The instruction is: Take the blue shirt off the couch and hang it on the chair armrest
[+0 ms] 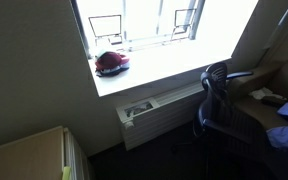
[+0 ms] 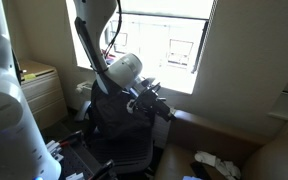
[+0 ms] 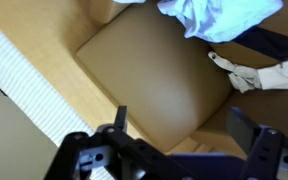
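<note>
The hand (image 3: 177,118) is seen spread wide with nothing between its fingers (image 3: 119,118), and it is held above a tan couch cushion (image 3: 154,70). The blue shirt (image 3: 219,15) is found crumpled at the cushion's far edge, at the top of the wrist view, with a dark garment (image 3: 274,42) just beside it and a white cloth (image 3: 269,72) lying next to that. In an exterior view the shirt is shown lying on the couch (image 1: 269,108) near the black chair (image 1: 219,95), and none of it is draped on the chair's armrest.
</note>
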Available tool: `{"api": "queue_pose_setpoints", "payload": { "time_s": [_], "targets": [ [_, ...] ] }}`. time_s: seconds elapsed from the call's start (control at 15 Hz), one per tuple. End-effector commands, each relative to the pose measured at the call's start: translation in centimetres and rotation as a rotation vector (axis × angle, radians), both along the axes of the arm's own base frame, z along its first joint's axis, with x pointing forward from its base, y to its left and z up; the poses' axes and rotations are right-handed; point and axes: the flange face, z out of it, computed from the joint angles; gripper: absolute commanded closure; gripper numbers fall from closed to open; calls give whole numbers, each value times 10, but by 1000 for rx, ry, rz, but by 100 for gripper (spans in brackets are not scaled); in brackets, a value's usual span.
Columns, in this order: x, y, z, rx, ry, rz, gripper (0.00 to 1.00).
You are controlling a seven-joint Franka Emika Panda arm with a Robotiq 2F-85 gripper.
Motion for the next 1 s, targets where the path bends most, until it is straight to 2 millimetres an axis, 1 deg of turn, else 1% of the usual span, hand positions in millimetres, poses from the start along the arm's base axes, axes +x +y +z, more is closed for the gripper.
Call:
{"api": "queue_pose_setpoints", "payload": {
  "time_s": [0.0, 0.07, 0.13, 0.2, 0.27, 0.33, 0.4, 0.47, 0.53, 0.6, 0.67, 0.73, 0.8, 0.87, 0.93],
  "targets": [
    [0, -59, 4, 160, -72, 32, 0],
    [1, -76, -5, 217, -80, 26, 0],
    [-1, -96, -19, 280, -73, 13, 0],
    [-5, -119, -29, 331, -61, -2, 0],
    [-12, -134, -48, 386, -36, -26, 0],
    [-29, -159, -55, 423, -2, -53, 0],
    [-38, -181, -73, 427, 49, -93, 0],
    [-31, -147, -43, 380, -14, -69, 0],
    [-41, -166, -58, 397, 22, -96, 0],
    [-46, -177, -68, 409, 42, -110, 0],
    [-47, -182, -75, 412, 50, -115, 0],
    [-49, -165, -57, 411, 18, -46, 0],
    [-50, -149, -47, 445, 20, 43, 0],
    [-51, -142, -47, 491, 13, 78, 0],
    [-44, -133, -51, 554, 4, 108, 0]
  ]
}}
